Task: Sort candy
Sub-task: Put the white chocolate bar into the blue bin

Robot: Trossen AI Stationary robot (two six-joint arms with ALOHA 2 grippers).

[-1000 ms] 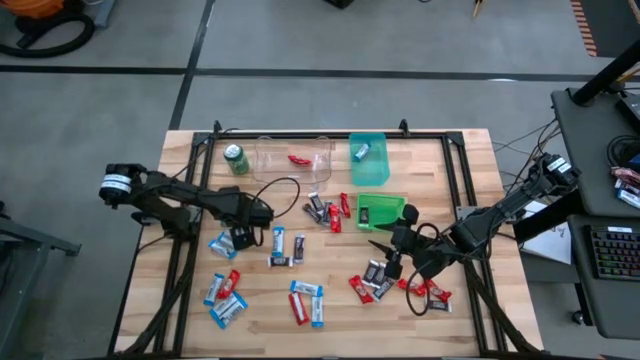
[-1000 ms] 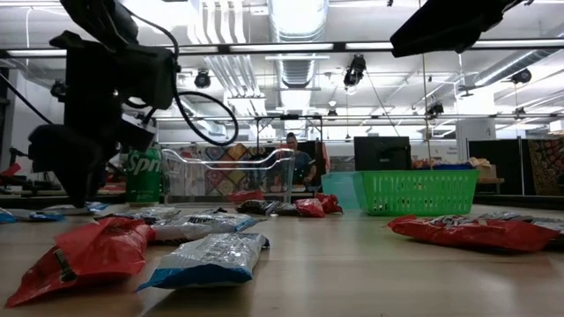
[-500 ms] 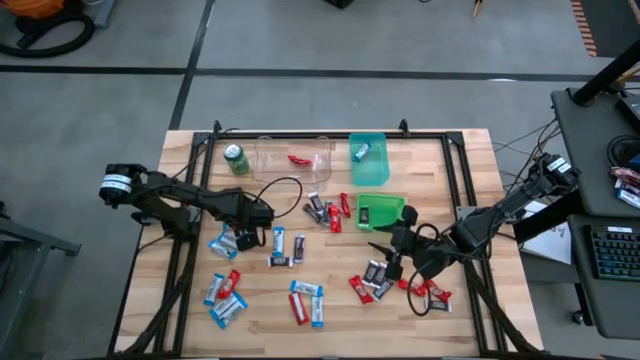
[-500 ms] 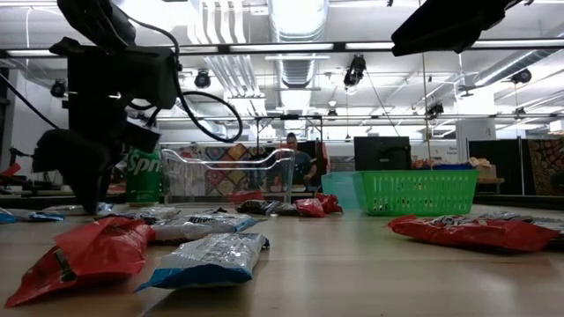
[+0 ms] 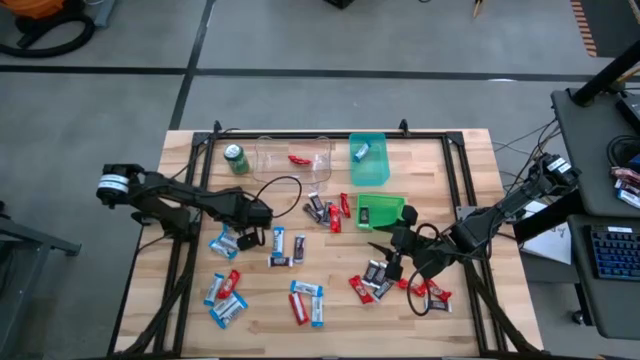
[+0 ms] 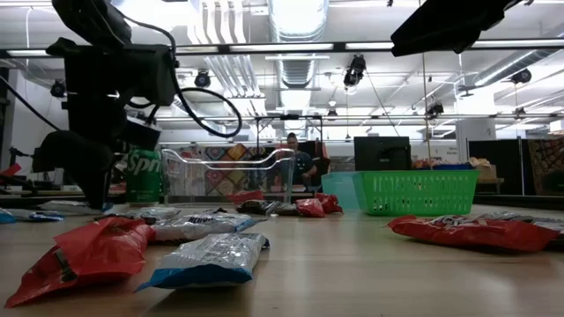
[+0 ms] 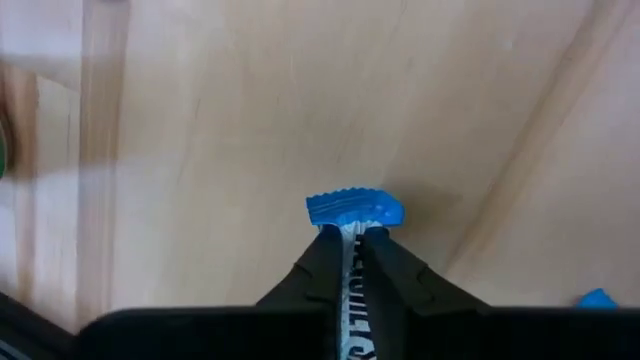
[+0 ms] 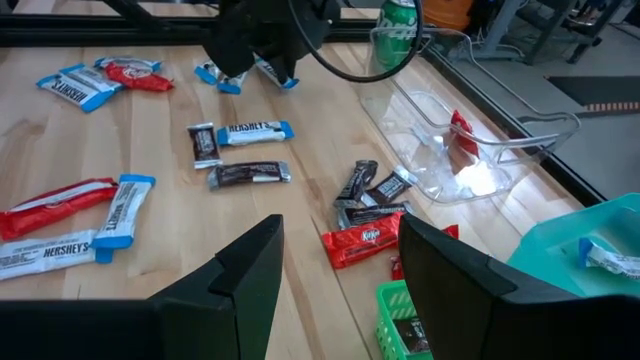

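Observation:
Candy bars in red, blue-and-white and dark wrappers lie scattered on the wooden table. My left gripper stands at the table's left-middle, shut on a blue-and-white bar, and shows in the low view as a dark shape at the left. Another blue-and-white bar lies flat just right of it. My right gripper hangs open at the right-middle, above a cluster of dark and red bars, with nothing between its fingers. My left gripper pinches the blue-and-white bar between its two fingers, close behind its blue crimped end. The fingers come from above, pointing down. The white printed wrapper runs back along the gap. The blue end sticks out past the fingertips, close over the wood; whether it is lifted I cannot tell.
Along the far side stand a green can, a clear bin with a red bar, a teal bin with a blue-and-white bar, and a green basket with a dark bar. More bars lie near the front edge.
My left gripper has shut its fingers on the blue-and-white bar, staying at about the same place on the table.

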